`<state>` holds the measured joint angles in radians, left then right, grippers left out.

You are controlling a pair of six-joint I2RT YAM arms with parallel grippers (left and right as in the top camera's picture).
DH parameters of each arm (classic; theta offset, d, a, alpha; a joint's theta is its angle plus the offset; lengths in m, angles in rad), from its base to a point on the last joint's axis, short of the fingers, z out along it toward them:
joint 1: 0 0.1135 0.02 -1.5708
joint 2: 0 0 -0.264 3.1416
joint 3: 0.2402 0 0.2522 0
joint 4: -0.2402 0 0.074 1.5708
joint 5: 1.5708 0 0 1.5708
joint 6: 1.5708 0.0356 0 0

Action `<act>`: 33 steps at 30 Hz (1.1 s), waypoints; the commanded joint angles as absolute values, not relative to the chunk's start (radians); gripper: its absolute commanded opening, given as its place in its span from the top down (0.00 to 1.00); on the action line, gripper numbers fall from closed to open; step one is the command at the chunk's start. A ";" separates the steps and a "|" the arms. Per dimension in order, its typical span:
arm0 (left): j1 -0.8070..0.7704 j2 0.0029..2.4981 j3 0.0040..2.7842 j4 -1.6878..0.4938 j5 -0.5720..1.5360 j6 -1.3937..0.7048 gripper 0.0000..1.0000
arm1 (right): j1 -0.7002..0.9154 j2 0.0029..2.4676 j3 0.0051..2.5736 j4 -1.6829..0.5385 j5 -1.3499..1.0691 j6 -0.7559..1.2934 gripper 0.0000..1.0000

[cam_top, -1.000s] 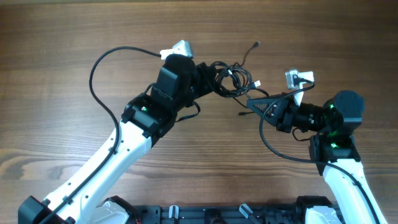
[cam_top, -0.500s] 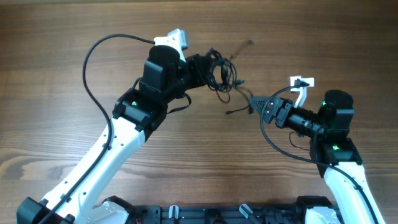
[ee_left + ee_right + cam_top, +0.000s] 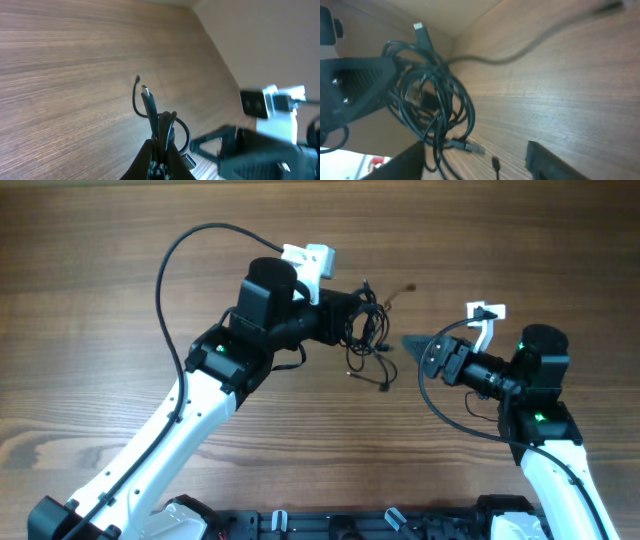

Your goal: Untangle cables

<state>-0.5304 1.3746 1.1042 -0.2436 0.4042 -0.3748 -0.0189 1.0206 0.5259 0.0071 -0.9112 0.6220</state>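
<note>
Left end effector (image 3: 343, 320): clamped tight on the cables (image 3: 368, 330), pinching the bundle at its left edge.
Cables: one knotted bundle of thin black loops at mid-table, hanging from the left fingers. Two loose tails trail toward the front edge. One blurred plug end sticks out to the upper right.
Right end effector (image 3: 412, 346): fingers spread apart, holding nothing. Just right of the bundle, not touching it.
Table (image 3: 110, 240): light brown wood grain.
Left arm cable (image 3: 165, 290): thick black loop arching off the left arm, well apart from the bundle.
Right arm cable (image 3: 440, 412): thick loop below the right wrist.
In the way: from the right wrist view, the left end effector sits at the left edge behind the strands. From the left wrist view, the right arm (image 3: 545, 360) fills the lower right behind the strands.
</note>
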 commanded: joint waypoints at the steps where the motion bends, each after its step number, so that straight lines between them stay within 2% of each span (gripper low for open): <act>1: -0.533 1.371 1.114 -0.245 0.482 -0.260 0.96 | -0.023 1.013 0.529 0.010 -0.868 0.733 0.48; 5: -0.533 1.371 1.114 -0.244 0.482 -0.260 0.96 | -0.023 1.024 0.529 0.024 -0.854 0.912 0.46; 6: -0.533 1.371 1.114 -0.244 0.483 -0.260 0.96 | -0.023 1.028 0.529 0.030 -0.854 0.919 0.41; 8: -0.533 1.371 1.114 -0.245 0.516 -0.224 0.96 | -0.023 1.031 0.529 0.069 -0.855 0.823 0.21; 10: -0.533 1.371 1.114 -0.251 0.611 -0.137 0.96 | -0.023 1.031 0.529 0.102 -0.854 0.569 0.04; 12: -0.533 1.371 1.114 -0.256 0.667 -0.107 0.96 | -0.023 1.031 0.529 0.119 -0.855 0.524 0.01; 15: -0.533 1.371 1.114 -0.270 0.680 -0.107 0.96 | -0.023 1.031 0.529 0.174 -0.913 0.471 0.01; 20: -0.533 1.371 1.114 -0.274 0.712 -0.104 0.96 | -0.023 1.035 0.529 0.208 -1.015 0.344 0.17; 23: -0.533 1.371 1.114 -0.271 0.763 -0.082 0.96 | -0.020 1.063 0.529 0.209 -1.107 0.308 0.20; 26: -0.533 1.371 1.114 -0.270 0.784 -0.082 0.96 | 0.009 1.120 0.529 0.210 -1.128 0.307 0.36; 32: -0.543 1.371 1.114 -0.262 0.796 -0.082 0.96 | 0.081 1.191 0.529 0.262 -1.214 0.307 0.39; 33: -0.548 1.371 1.114 -0.257 0.796 -0.082 0.96 | 0.092 1.196 0.529 0.262 -1.210 0.307 0.43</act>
<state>-0.5323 1.3746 1.1042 -0.2768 0.7574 -0.1051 0.0570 1.1713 0.5262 0.2531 -1.1450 0.3317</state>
